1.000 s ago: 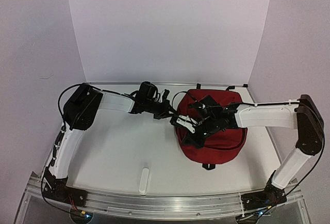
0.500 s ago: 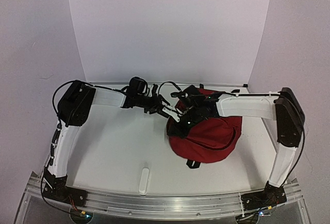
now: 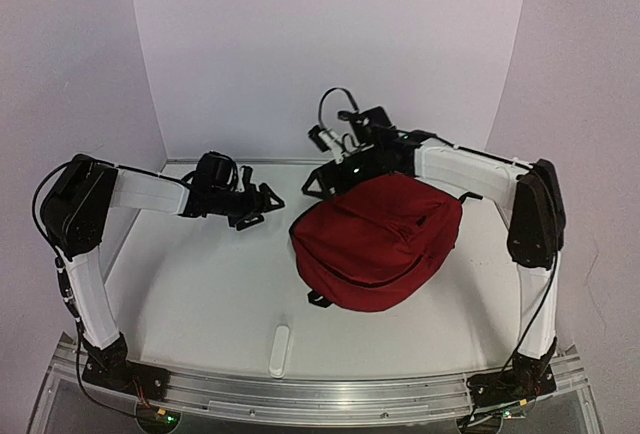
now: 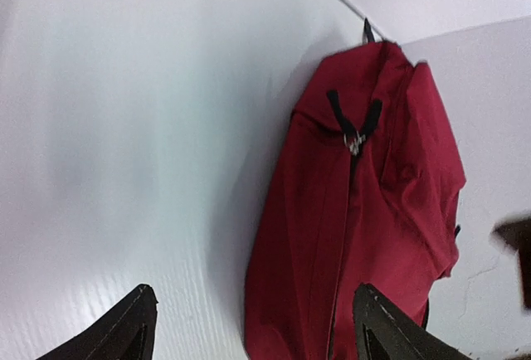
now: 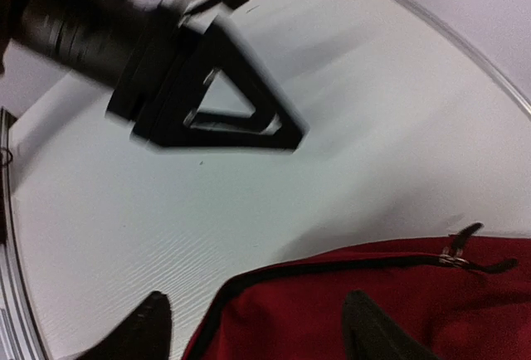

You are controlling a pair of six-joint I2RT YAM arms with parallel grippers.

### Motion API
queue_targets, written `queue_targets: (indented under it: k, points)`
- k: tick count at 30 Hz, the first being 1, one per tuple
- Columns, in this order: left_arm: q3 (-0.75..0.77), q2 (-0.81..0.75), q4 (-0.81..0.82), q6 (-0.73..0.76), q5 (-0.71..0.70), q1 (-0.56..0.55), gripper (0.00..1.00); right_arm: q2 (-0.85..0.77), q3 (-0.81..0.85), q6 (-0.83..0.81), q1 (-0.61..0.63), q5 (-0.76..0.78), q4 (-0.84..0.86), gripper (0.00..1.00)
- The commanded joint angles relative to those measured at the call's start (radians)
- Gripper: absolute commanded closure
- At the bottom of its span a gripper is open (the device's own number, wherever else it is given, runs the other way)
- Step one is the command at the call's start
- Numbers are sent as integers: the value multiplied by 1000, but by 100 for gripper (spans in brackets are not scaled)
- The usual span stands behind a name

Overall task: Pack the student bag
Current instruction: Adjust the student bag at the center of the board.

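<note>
— How many bags?
— One student bag (image 3: 378,239), lying right of centre on the table (image 3: 200,284).
— Grippers?
— Two: left gripper (image 3: 264,206) and right gripper (image 5: 259,327) both spread wide, seemingly empty.

The left pincer (image 5: 274,132) blurs in the right wrist view, student bag (image 5: 373,310) cropped by its bottom edge; in the top view a white object (image 3: 280,351) on the surface (image 3: 200,284) is too small to identify.
</note>
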Motion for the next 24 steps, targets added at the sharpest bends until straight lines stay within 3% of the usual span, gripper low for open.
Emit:
queue_targets:
  k: [1, 5, 12, 14, 18, 20, 24]
  points:
    - [-25, -84, 7, 46, -57, -167, 18, -188, -67, 7, -209, 8, -10, 11]
    - [-42, -86, 20, 19, -84, -278, 17, -221, -135, -41, -377, 59, -54, 3]
    - [-63, -9, 87, -66, -90, -387, 22, -76, -111, -51, -545, -7, -105, 2]
    - [-62, 16, 115, -92, -84, -393, 30, -27, -100, -65, -558, -63, -146, 5]
    - [-47, 37, 126, -122, -108, -366, 65, -20, -166, -70, -573, -129, -199, 8]
    - [-31, 56, 129, -130, -93, -334, 77, -54, -233, -64, -582, -165, -199, 10]
    - [30, 112, 120, -117, -27, -255, 87, -171, -413, -60, -586, -254, -201, 17]
